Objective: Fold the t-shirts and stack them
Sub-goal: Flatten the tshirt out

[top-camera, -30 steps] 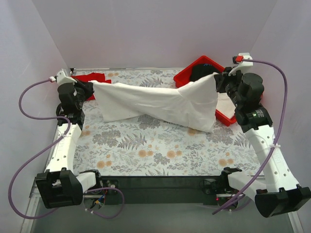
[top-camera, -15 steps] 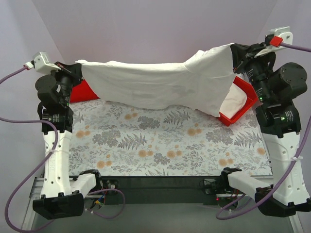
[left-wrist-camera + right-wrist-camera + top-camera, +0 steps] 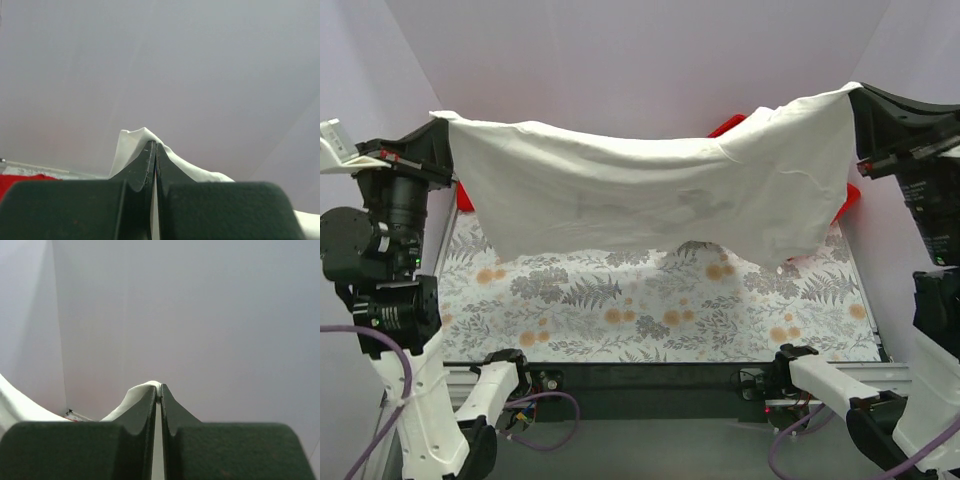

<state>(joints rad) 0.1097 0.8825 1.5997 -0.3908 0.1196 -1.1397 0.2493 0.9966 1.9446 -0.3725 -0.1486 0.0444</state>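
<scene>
The white t-shirt (image 3: pixel 650 195) hangs spread out wide, high above the table, held by its two upper corners. My left gripper (image 3: pixel 442 128) is shut on its left corner, and white cloth (image 3: pixel 131 142) bulges over the pinched fingertips of that gripper (image 3: pixel 154 146). At the top right, my right gripper (image 3: pixel 855 95) is shut on the other corner, with a fold of cloth (image 3: pixel 136 392) at its tips (image 3: pixel 159 388). A sliver of the red t-shirt (image 3: pixel 463 196) peeks out behind the left edge, also low in the left wrist view (image 3: pixel 20 181).
The red plastic tray (image 3: pixel 732 124) stands at the back right, mostly hidden by the hanging shirt, with a corner (image 3: pixel 849 196) showing to the right. The floral table cover (image 3: pixel 670 315) lies below. Pale walls close in behind and on both sides.
Both arms have risen and moved apart. The white t-shirt has gone from sagging near the table to hanging spread out high above it.
</scene>
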